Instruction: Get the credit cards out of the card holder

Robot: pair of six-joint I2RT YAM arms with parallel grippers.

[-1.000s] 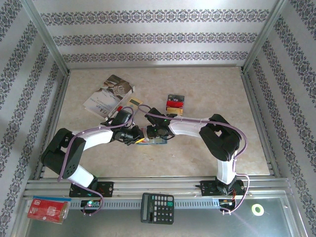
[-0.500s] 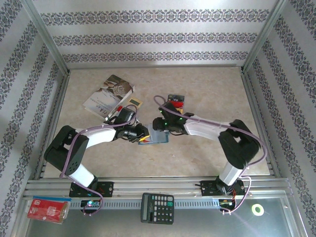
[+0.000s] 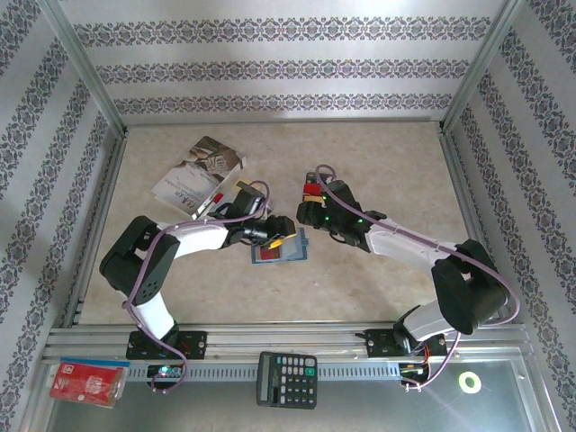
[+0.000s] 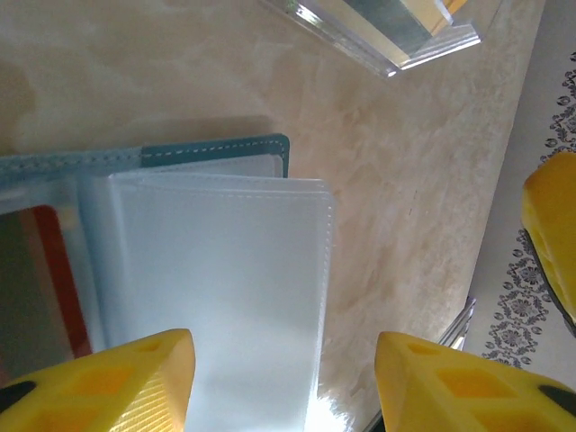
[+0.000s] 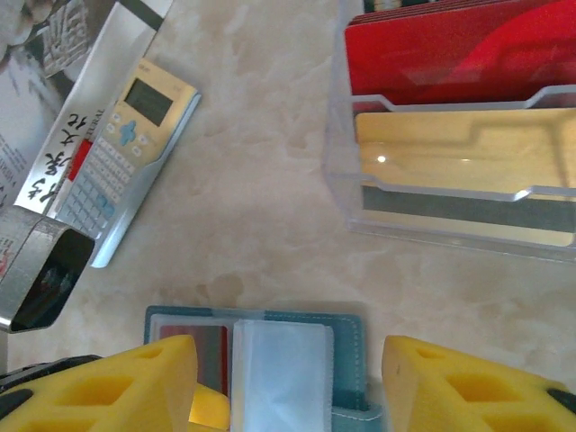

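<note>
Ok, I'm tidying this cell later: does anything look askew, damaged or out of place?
Nothing spilled or damaged. The small blue bifold wallet lies open and skewed on the beige marbled table, its clear plastic sleeves exposed, one red plastic card still tucked inside.

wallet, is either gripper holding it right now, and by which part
Nothing is held: the left gripper and the right gripper both stand open over the wallet.

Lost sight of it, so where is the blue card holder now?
In the top view the card holder lies open mid-table, just on the near side of the clear card stand.
</note>
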